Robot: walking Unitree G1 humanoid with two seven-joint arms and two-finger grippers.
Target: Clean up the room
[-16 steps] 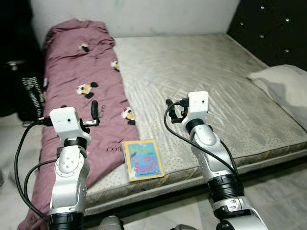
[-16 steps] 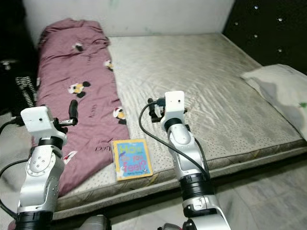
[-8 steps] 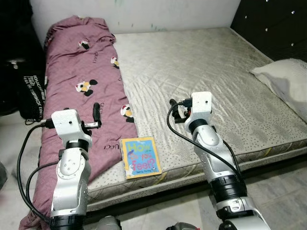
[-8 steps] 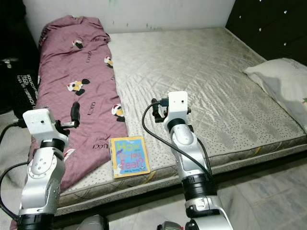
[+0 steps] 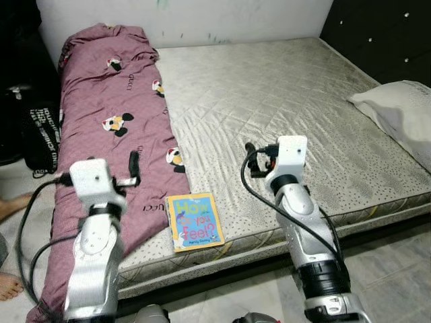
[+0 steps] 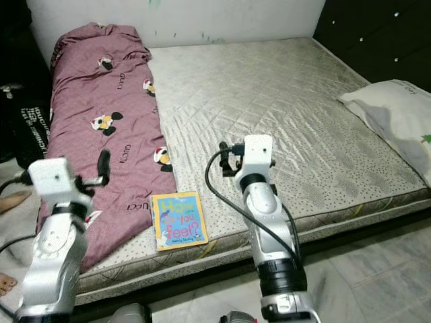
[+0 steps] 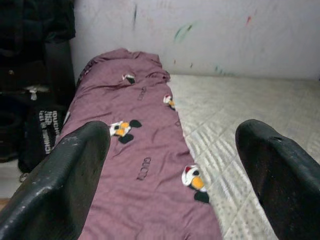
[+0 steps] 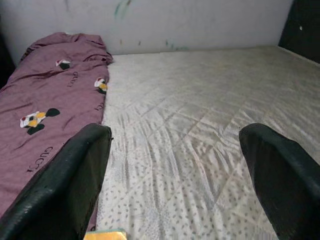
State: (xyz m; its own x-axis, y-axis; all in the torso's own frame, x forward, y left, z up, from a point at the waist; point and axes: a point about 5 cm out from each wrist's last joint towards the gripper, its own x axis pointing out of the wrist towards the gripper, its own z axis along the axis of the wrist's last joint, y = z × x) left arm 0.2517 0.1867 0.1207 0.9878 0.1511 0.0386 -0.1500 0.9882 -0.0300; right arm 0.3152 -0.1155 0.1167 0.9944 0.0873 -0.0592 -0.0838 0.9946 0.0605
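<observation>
Camera backed off slightly; book (image 5: 194, 221) unmoved at mattress (image 5: 296, 101) edge beside blanket (image 5: 108, 134). Both grippers, left gripper (image 7: 175, 165) and right gripper (image 8: 175, 170), hover wide, empty. Book likely thin, stiff, light: pinch overhanging edge.

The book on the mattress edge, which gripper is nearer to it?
Left, narrowly. The left gripper hangs over the blanket beside the book; the right gripper is above the mattress, farther up the bed.

Quilted matt mattress (image 5: 283, 94); soft purple cloth blanket (image 5: 111, 121) (cartoon print); glossy book (image 5: 194, 221).
</observation>
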